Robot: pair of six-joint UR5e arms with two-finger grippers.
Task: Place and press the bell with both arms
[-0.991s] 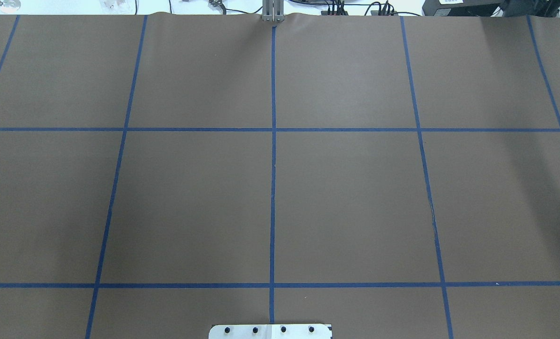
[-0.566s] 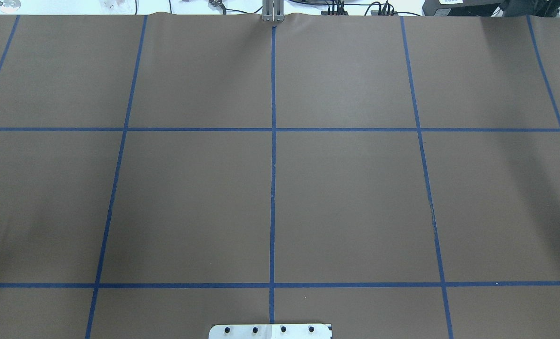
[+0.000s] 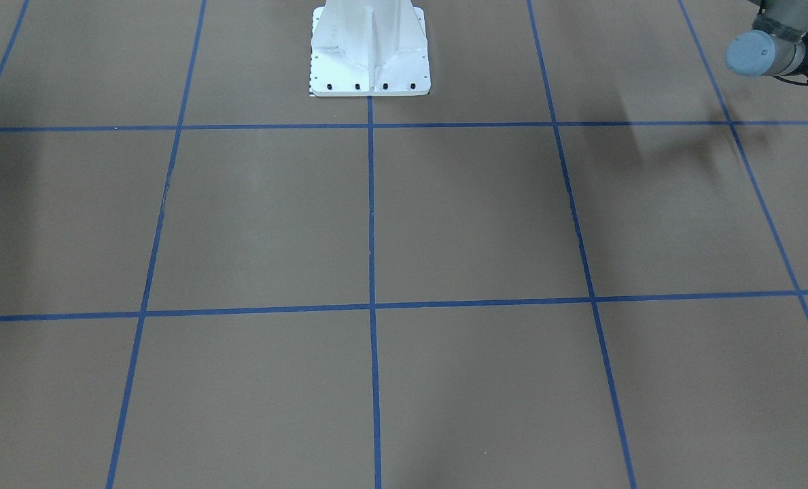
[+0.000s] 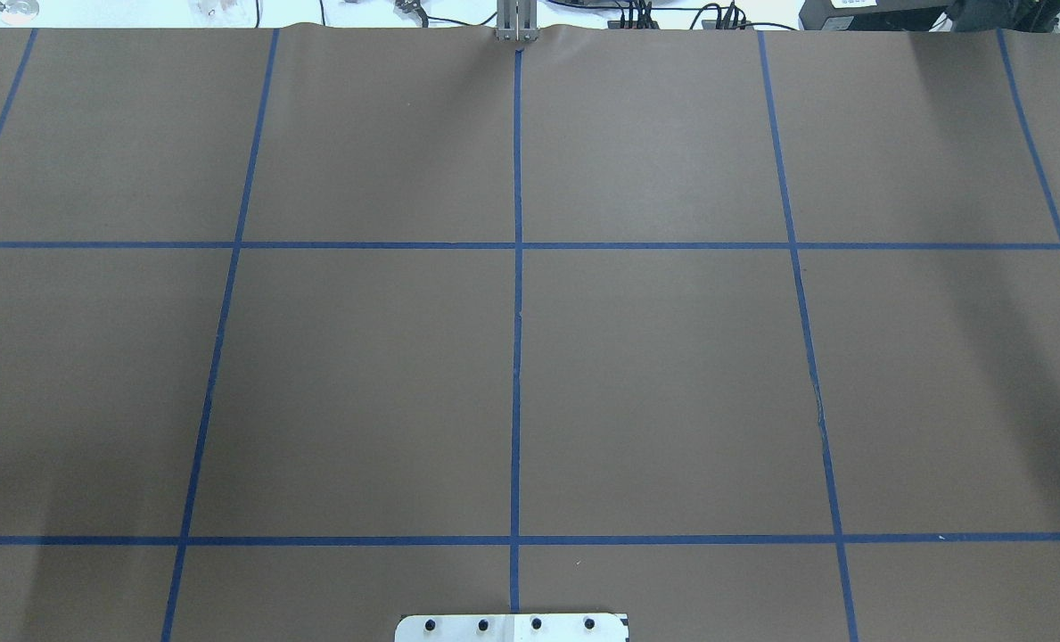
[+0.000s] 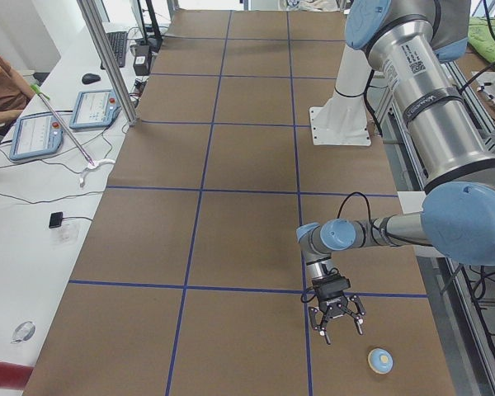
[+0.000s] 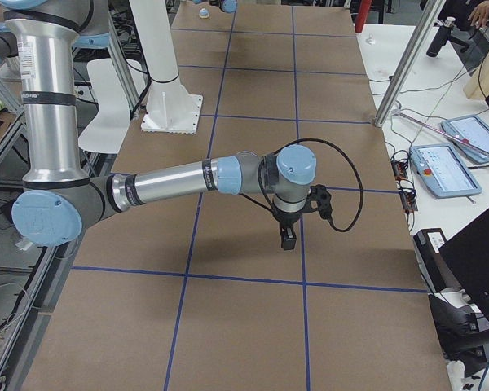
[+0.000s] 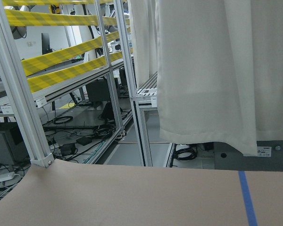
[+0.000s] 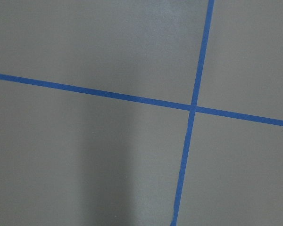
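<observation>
The left jaws, spread wide open. Held low above the table (image 5: 247, 206), tips turned toward the robot's-left end, near the corner of that end and the robot-side edge. Just beside them, closer to the same corner and not touching them, the bell (image 5: 380, 360), standing upright on the table with its cream button on top. Behind the jaws, a light-blue wrist cap, then the left arm (image 5: 433, 115), coming in from the robot-side edge.

Cannot tell the state of the right jaws, spread or pressed together (only a side view). Pointing straight down above the table, over a crossing of the blue tape lines (image 8: 192, 108), toward the robot's-right end and well apart from the bell. Behind them, the right arm (image 6: 167, 186), stretched out low and nearly level. At the middle of the robot-side edge, the white pedestal (image 3: 370, 47), bolted to the table.
</observation>
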